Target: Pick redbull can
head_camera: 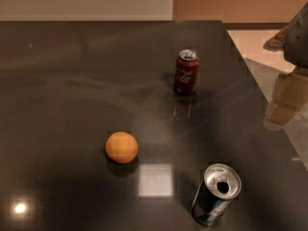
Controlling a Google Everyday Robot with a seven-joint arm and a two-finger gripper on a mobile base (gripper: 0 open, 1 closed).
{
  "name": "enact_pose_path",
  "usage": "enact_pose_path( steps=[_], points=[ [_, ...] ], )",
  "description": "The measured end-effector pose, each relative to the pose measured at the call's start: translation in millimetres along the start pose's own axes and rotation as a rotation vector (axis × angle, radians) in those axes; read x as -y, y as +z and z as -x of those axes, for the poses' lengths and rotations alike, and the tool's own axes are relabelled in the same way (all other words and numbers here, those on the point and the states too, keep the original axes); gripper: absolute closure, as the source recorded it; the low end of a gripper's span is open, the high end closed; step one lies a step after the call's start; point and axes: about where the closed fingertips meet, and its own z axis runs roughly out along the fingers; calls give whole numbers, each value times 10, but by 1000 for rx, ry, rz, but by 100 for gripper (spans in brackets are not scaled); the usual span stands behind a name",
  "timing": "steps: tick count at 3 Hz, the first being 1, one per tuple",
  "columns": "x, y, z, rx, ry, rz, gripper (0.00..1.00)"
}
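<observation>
1. The tool [283,102] hangs at the far right of my view, just past the right border of the surface [72,81]. It looks blocky and pale beige, below a grey arm [299,37] section. It is open. It touches none of the objects.
2. The surface is a dark, smooth, glossy slab that mirrors the lights.
3. Nearest the tool stands a cola can [186,71], an upright red cylinder with white script and a silver lid. A faint reflection lies below it.
4. The redbull can [216,194] stands at the front, right of centre and well apart from the tool. It is slim, dark blue and silver, with a shiny round top and a dark opening.
5. Left of centre lies an orange [121,147], round and matte, well apart from both cans.
</observation>
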Motion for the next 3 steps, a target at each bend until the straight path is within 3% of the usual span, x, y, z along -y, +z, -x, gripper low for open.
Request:
enact_pose_path(
  steps=[2, 3],
  points=[
    [9, -39, 6, 3, -10, 11, 0],
    [-190, -76, 51, 45, -56, 73, 0]
  ],
)
